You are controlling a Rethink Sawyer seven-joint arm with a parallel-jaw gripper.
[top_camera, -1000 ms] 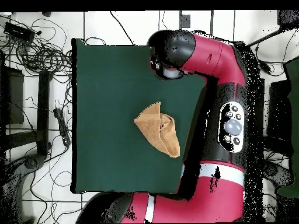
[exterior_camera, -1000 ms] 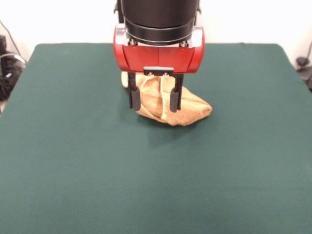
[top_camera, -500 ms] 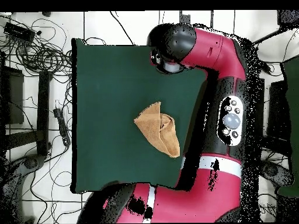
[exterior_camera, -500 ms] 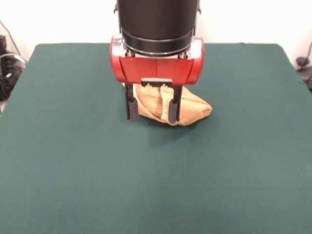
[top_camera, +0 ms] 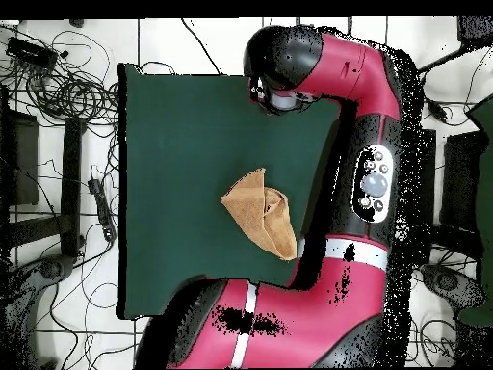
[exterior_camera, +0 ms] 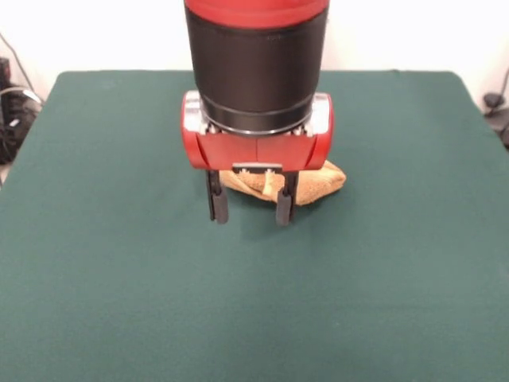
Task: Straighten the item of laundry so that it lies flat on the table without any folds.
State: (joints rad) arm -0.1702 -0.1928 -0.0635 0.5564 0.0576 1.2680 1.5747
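Observation:
The item of laundry (exterior_camera: 320, 180) is a golden yellow-orange towel, folded over on itself into a rumpled wedge near the middle of the dark green table (exterior_camera: 119, 278). My gripper (exterior_camera: 250, 210) hangs in front of it in the front view, open, with nothing between its two black fingers (exterior_camera: 219, 208). The red wrist hides most of the towel's left part there. In the overhead view the item of laundry (top_camera: 262, 214) shows whole as a folded triangle on the table (top_camera: 173, 145), and the arm's head (top_camera: 282, 67) covers the gripper.
In the overhead view the red arm (top_camera: 376, 183) runs along the table's right edge and curves round below it. Cables and equipment (top_camera: 58, 77) lie on the floor to the left of the table.
My gripper has moved down the front picture, from over the towel to just in front of it, and stays open. The towel has not moved.

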